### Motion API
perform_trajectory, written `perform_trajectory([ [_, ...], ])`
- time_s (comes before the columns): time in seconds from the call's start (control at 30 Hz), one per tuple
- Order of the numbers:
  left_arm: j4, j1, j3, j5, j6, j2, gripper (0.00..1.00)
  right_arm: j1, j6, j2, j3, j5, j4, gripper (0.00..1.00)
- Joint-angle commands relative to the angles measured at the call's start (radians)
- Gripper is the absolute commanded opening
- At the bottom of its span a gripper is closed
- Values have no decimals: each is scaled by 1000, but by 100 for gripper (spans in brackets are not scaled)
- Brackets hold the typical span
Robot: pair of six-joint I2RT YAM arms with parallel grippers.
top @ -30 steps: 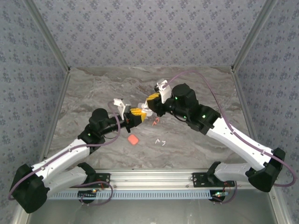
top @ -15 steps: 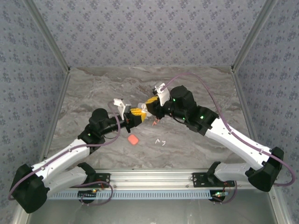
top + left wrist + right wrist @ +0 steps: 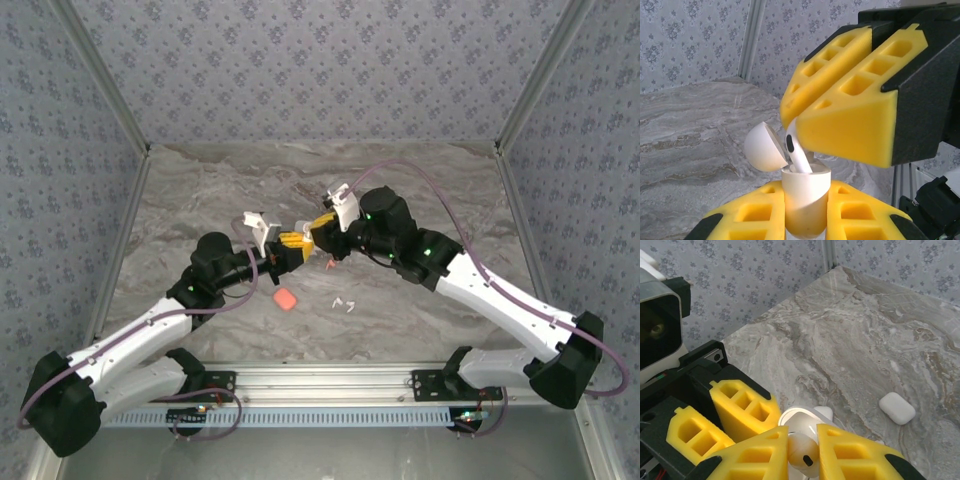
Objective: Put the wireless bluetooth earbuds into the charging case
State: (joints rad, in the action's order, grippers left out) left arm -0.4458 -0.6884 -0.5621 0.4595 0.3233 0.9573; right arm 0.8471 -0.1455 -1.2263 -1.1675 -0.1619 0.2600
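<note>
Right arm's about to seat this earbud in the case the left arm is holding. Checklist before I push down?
1. Case open: ok. The lid of the white case is swung back.
2. Hold of the left gripper on the case: ok, fingers clamp both sides.
3. Hold of the right gripper on the white earbud: ok, pinched between its fingers.
4. Stem at the case mouth: ok, the tip is in the opening, tilted.
5. Stem lined up with its slot: cannot tell, the inside is hidden.
</note>
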Motion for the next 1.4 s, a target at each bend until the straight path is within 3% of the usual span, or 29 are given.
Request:
perform_trajectory([
  [0.0,-39,-6,-44,17,2,-18,0,7,-19,-9,8,-42,-13,21],
  [0.27,-39,-7,-44,18,2,-22,0,-5,-36,-8,4,-83,2,28],
  [0.5,-39,-7,-45,18,2,-26,0,-70,-75,54,-16,-139,23,48],
  [0.63,-62,-8,-42,16,17,-27,0,-141,-120,123,1,-173,-3,65],
  [0.83,-142,-7,-47,38,61,-23,0,-310,-281,212,129,-323,-93,100],
  [0.93,-180,-8,-63,56,82,-10,0,-357,-370,216,173,-443,-148,100],
  [1.1,-239,-7,-84,83,119,12,0,-353,-471,178,205,-557,-256,100],
  [1.37,-255,-8,-87,91,136,24,0,-321,-557,128,192,-621,-395,100],
])
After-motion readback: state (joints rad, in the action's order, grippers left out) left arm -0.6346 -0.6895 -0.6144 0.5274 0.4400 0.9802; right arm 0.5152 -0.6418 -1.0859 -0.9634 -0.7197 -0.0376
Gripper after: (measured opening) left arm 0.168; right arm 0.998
